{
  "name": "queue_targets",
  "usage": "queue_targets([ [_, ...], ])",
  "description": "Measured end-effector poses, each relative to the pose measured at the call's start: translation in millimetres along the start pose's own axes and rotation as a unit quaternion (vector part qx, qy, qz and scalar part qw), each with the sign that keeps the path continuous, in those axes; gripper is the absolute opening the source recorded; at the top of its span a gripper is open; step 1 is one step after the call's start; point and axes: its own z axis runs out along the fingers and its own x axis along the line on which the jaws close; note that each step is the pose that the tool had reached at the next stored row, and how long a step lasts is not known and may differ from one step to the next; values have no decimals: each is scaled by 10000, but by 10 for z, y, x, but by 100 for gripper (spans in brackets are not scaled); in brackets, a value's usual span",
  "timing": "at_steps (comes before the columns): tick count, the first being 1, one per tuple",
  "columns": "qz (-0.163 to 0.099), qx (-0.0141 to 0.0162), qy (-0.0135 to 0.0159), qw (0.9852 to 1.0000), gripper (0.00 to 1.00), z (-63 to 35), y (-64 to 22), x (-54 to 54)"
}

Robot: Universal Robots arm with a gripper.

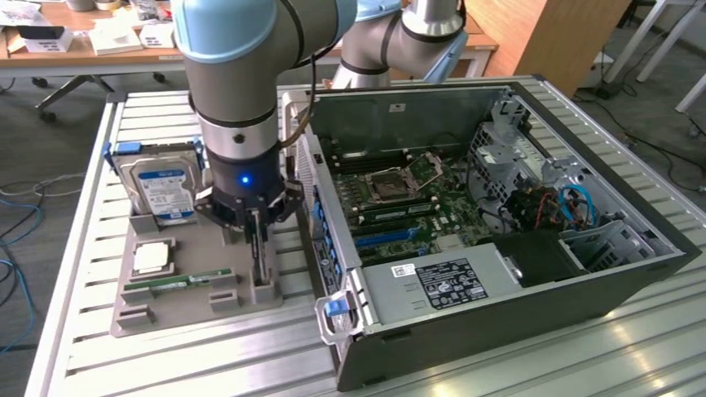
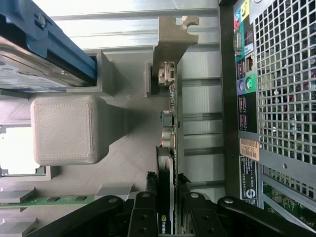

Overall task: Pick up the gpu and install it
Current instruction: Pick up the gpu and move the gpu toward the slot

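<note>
The gpu [image 1: 260,263] stands on edge in a slot of the grey parts tray [image 1: 177,318], on the exterior view's left of the open computer case [image 1: 497,207]. My gripper [image 1: 256,222] reaches straight down onto its upper edge. In the wrist view the gpu [image 2: 170,123] shows edge-on, with its metal bracket [image 2: 170,42] at the far end. There my gripper [image 2: 166,210] is shut on it, a black finger [image 2: 143,210] pressed to each face. The card's lower edge still appears seated in the tray.
The tray also holds a silver hard drive [image 1: 160,186] in a blue bracket, a processor [image 1: 151,258] and a green RAM stick [image 1: 177,281]. The case's rear wall [image 2: 276,98] stands close beside the card. The motherboard [image 1: 408,207] lies exposed inside the case.
</note>
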Motion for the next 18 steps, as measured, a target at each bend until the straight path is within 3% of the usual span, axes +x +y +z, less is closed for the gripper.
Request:
queue_targets([
  [18,0,-28,2,10000,26,-228,11,0],
])
